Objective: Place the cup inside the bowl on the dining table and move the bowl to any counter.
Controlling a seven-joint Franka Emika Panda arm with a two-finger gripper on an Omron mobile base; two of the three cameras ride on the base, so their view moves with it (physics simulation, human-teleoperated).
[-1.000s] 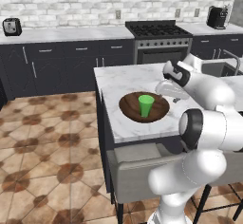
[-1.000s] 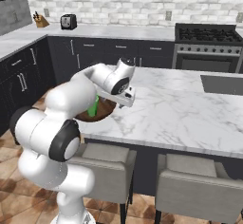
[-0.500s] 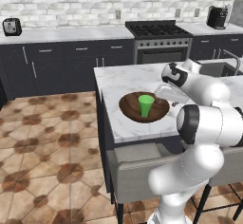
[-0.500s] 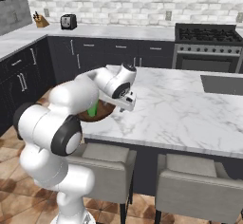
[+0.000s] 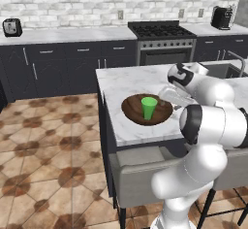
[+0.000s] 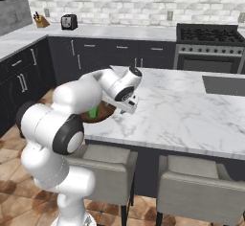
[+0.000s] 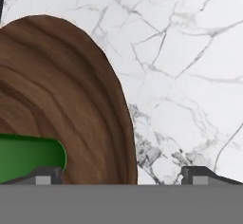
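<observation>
The bright green cup (image 5: 148, 107) stands upright inside the wide brown wooden bowl (image 5: 133, 111) on the dining table (image 5: 126, 82). My gripper (image 5: 168, 100) hangs low at the bowl's right rim, pointing down. In the hand view the gripper (image 7: 123, 174) is open, and the bowl (image 7: 57, 85) rim runs between the two fingertips (image 7: 45, 173): one tip is over the bowl's inside near the cup (image 7: 28, 156), the other over bare marble (image 7: 190, 52). From the right base the arm hides most of the bowl (image 6: 103, 116) and the cup (image 6: 94, 110); the gripper (image 6: 126, 109) sits just beside them.
The long counter (image 5: 63, 35) runs along the back wall, with a toaster (image 5: 11, 27), a stove (image 5: 160, 30) and a coffee machine (image 5: 221, 17). A sink (image 6: 224, 84) is set into the table's far end. Grey stools (image 6: 196, 186) stand at the table's near side.
The hand has sunk a little toward the bowl's right rim. Bowl and cup have not moved.
</observation>
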